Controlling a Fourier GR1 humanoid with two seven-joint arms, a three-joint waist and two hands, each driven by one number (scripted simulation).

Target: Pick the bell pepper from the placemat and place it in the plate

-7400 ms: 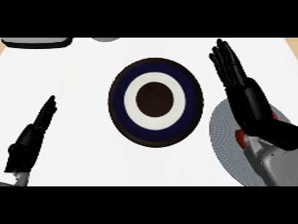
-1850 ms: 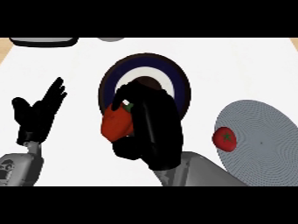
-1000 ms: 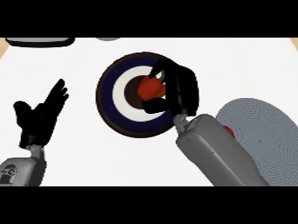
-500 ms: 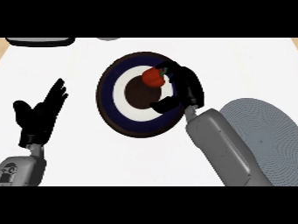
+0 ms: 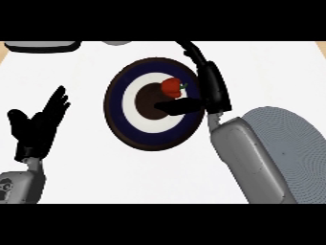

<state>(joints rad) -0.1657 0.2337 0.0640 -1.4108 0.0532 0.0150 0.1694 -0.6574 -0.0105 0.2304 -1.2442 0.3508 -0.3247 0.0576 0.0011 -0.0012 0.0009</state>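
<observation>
- Right hand (image 5: 209, 86) now uncurled, fingers straight, released from bell pepper (image 5: 171, 87).
- Pepper lies on plate (image 5: 126, 129), just beside the thumb.
- Left hand (image 5: 38, 124) unchanged, fingers spread, resting.

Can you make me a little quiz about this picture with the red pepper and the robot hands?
1. True or false: the pepper lies on the plate.
2. Which hand is beside the pepper: A) the left hand or B) the right hand?
3. Fill in: the grey round mat is on the plate's ____ side.

Key: 1 true; 2 B; 3 right.
</observation>
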